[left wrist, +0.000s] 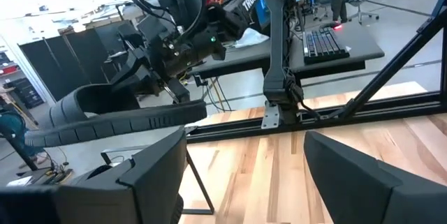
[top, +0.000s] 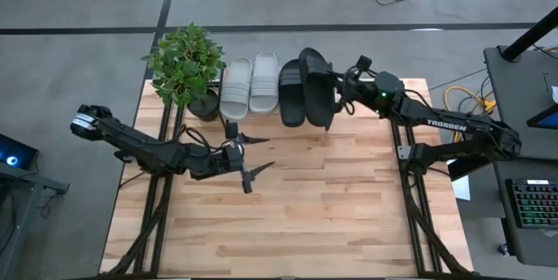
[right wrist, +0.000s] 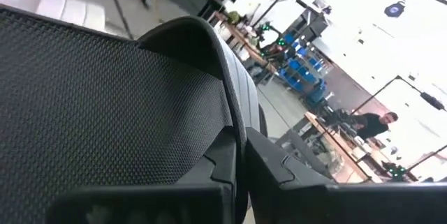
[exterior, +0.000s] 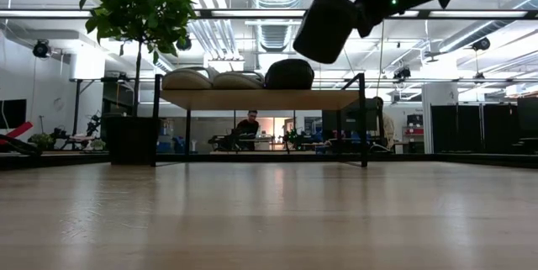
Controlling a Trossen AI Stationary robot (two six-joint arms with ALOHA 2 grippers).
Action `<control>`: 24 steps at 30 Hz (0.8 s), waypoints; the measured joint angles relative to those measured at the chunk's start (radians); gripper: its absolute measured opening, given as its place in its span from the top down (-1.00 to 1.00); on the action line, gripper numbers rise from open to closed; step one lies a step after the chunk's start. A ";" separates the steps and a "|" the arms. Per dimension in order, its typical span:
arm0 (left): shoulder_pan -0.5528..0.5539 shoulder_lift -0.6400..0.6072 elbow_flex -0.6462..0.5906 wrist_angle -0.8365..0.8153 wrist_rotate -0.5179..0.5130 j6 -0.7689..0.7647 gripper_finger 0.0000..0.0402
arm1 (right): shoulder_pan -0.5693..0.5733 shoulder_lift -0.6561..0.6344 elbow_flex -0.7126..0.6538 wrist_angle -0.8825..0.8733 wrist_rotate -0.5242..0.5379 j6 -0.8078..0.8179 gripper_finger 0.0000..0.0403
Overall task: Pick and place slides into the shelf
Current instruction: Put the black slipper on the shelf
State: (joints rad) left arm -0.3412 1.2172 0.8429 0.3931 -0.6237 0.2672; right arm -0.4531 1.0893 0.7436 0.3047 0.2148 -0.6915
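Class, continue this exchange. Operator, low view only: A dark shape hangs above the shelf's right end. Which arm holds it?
Observer: The right gripper; its jaws are shut on a black slide.
Operator: How many slides lie on the shelf?
Observer: Three: two grey slides at the plant end, then a second black slide beside them.
Operator: Where is the other arm?
Observer: The left gripper hovers over the table in front of the shelf, jaws open and empty.

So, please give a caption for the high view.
Right gripper holds the last black slide above the shelf; left gripper waits open.
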 joint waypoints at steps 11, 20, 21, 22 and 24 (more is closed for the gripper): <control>0.001 -0.004 0.000 0.001 -0.006 0.001 -0.37 | -0.072 0.040 -0.097 0.131 -0.039 0.090 0.96; 0.001 -0.004 0.000 0.000 -0.010 0.001 -0.37 | -0.112 0.132 -0.127 0.216 -0.041 0.118 0.96; 0.001 -0.003 0.000 0.000 -0.010 0.001 -0.37 | -0.117 0.142 -0.127 0.221 -0.045 0.119 0.96; 0.001 -0.003 0.000 0.000 -0.010 0.001 -0.37 | -0.122 0.151 -0.127 0.226 -0.046 0.119 0.96; 0.000 -0.003 0.000 -0.001 -0.010 0.001 -0.37 | -0.128 0.166 -0.127 0.228 -0.046 0.119 0.96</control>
State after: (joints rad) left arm -0.3408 1.2140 0.8433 0.3920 -0.6334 0.2684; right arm -0.5810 1.2551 0.6167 0.5331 0.1684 -0.5723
